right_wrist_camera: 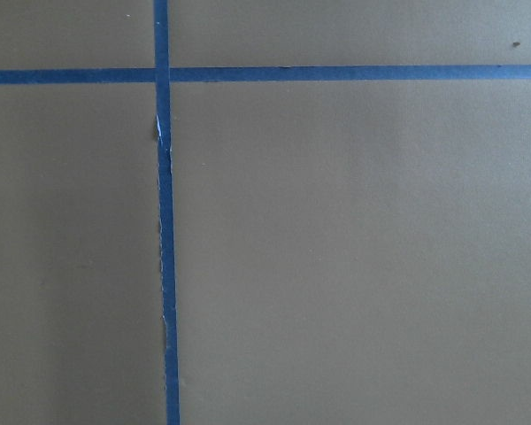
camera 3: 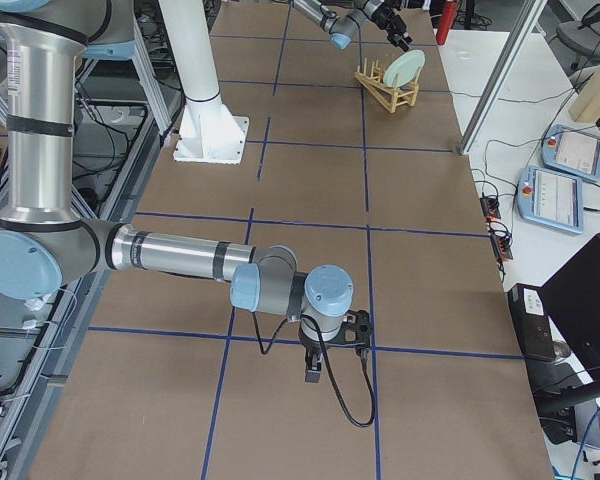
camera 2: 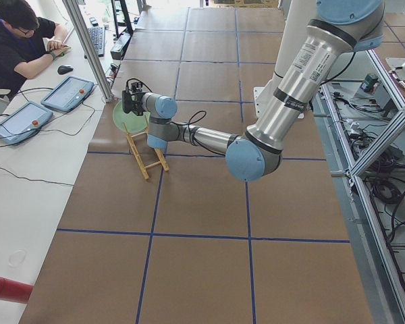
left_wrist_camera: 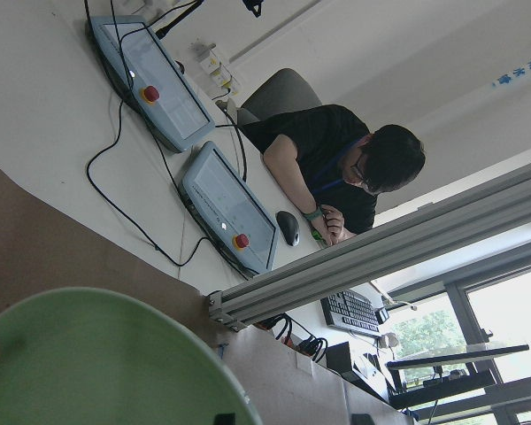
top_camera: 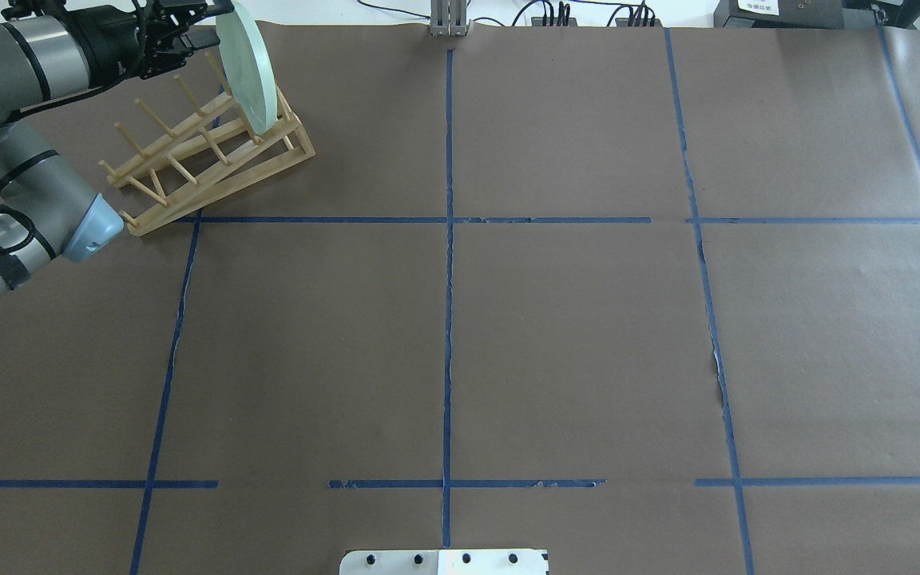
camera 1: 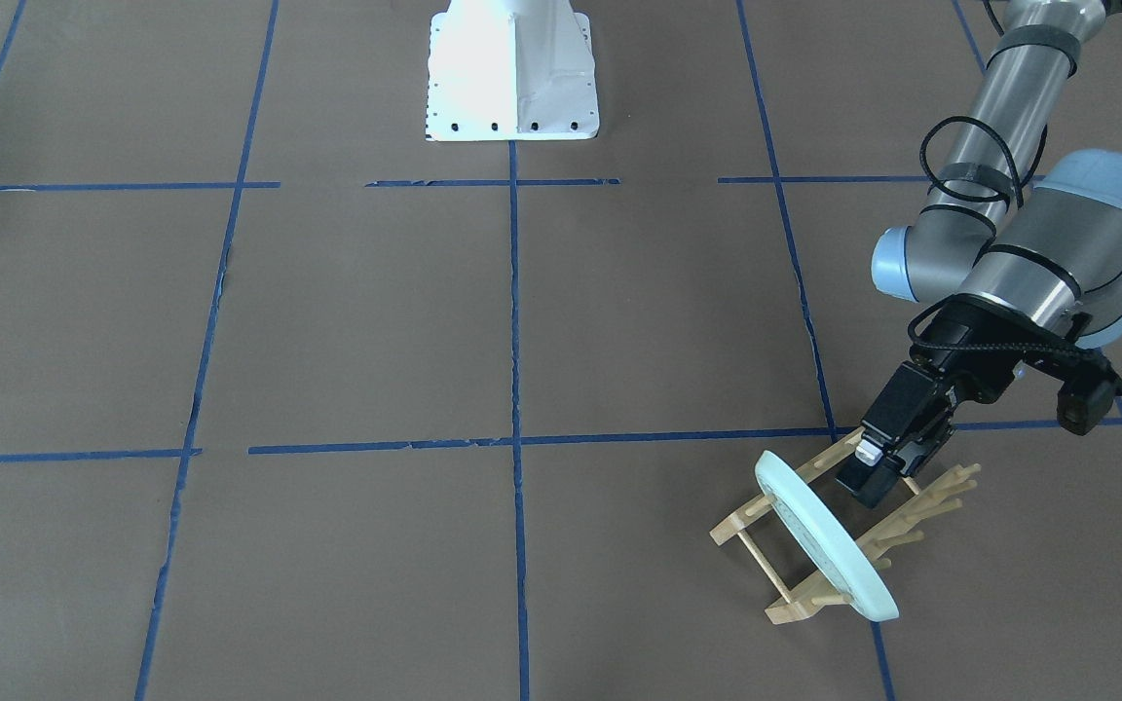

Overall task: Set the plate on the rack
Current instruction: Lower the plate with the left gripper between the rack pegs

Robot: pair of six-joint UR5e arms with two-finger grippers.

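Note:
The pale mint-green plate [camera 1: 824, 540] stands on edge between the pegs of the wooden rack [camera 1: 785, 608], at the table's far left corner in the overhead view, where the plate [top_camera: 246, 68] leans in the rack [top_camera: 212, 172]. My left gripper [camera 1: 868, 477] hovers just behind the plate's upper rim with its fingers spread, open and holding nothing; it also shows in the overhead view [top_camera: 208, 22]. The left wrist view shows the plate's rim [left_wrist_camera: 97, 363] close below. My right gripper [camera 3: 315, 365] points down at the bare table far from the rack; I cannot tell whether it is open.
The white robot base [camera 1: 512, 73] stands at the table's near middle. An aluminium post [camera 2: 88, 47] rises just beyond the rack. An operator [camera 2: 20, 40] sits at a side desk with tablets [camera 2: 67, 93]. Blue tape lines grid the brown table.

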